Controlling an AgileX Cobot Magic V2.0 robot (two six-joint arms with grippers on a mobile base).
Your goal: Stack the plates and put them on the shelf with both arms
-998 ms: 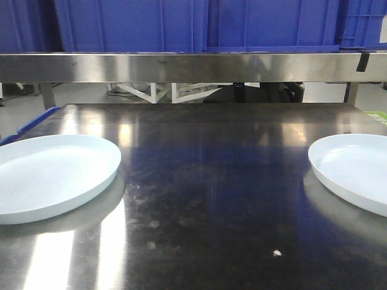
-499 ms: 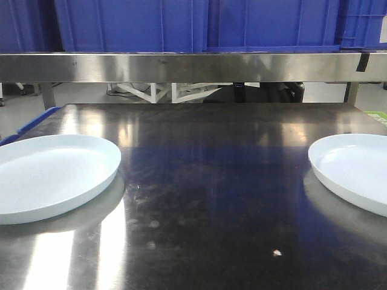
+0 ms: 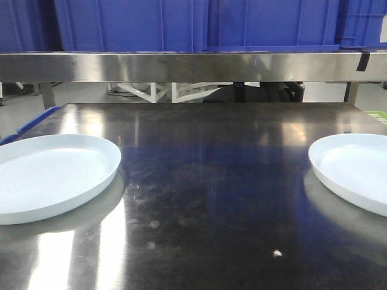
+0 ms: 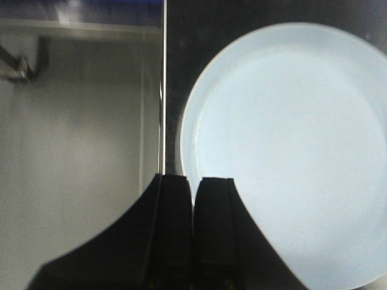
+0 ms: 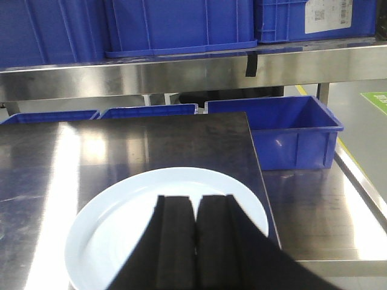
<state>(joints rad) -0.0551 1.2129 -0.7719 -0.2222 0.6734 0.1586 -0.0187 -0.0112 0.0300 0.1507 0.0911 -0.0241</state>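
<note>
**Both plates flat and apart, both hands empty**

The shelf runs across the back, its top loaded with blue crates. In front of it on the desk lie the two plates. The left plate is below the shelf's left end and the right plate below its right end, well apart, with bare steel between them. Nothing is stacked yet.

The left hand hangs over the near rim of its plate. Its fingers are drawn together to a thin slit and hold nothing. The right hand is held back from the other plate, pointing nearly level toward it: fingers nearly touching, empty.

The risks, as I judge them:
- Each plate sits close to a side edge of the desk, and the steel looks slick. A hand coming down closed, or catching the low rim off-centre, could push the plate off rather than lift it.
- The rims are shallow and glossy, so a thin pinch may slip partway through the carry.
- With crates filling the shelf, the free room for a stack is unclear, and two arms lifting unevenly could tip it.
</note>
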